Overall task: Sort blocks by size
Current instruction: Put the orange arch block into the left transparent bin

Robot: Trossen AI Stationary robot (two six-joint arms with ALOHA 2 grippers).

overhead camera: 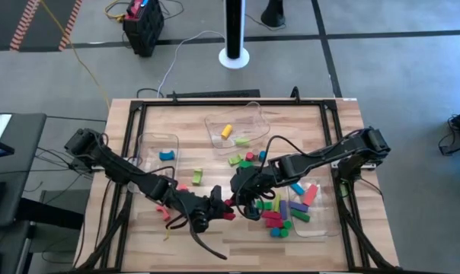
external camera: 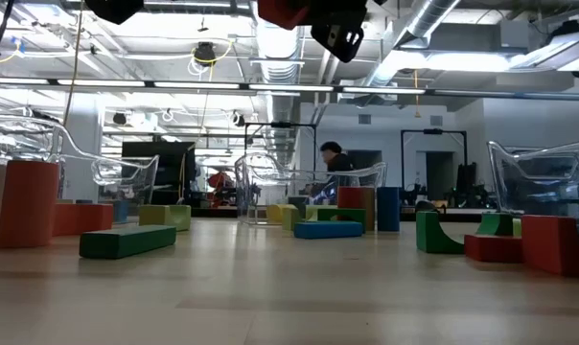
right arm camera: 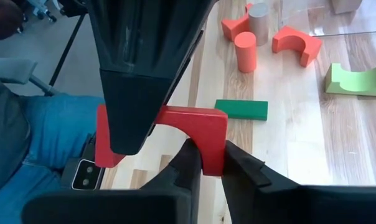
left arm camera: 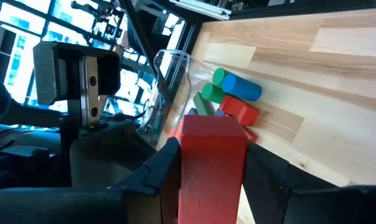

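Both grippers meet over the table's near middle and both are shut on one red arch block (overhead camera: 228,207), which is held well above the table; it shows at the low view's top edge (external camera: 285,11). My left gripper (overhead camera: 215,209) comes from the left, my right gripper (overhead camera: 241,194) from the right. In the right wrist view the arch (right arm camera: 182,121) has one leg between my right fingers, and the left gripper's dark finger (right arm camera: 138,81) covers its other end. Other blocks lie loose on the table (overhead camera: 197,176) and in clear bins. My left gripper pinches one end of the red arch (left arm camera: 210,155) between its two fingers, one on each side face. The arch is lifted clear of the table. My right gripper pinches the arch's other leg (right arm camera: 214,149) between its two fingers, coming tilted down from the table's right. The arch spans between the two grippers.
Clear bins stand at the far middle (overhead camera: 234,125), the left (overhead camera: 158,148) and the right (overhead camera: 314,213), each with blocks. Loose blocks lie around the middle (overhead camera: 245,158) and near left (overhead camera: 163,211). In the low view a green bar (external camera: 127,240) and a red cylinder (external camera: 26,203) stand near.
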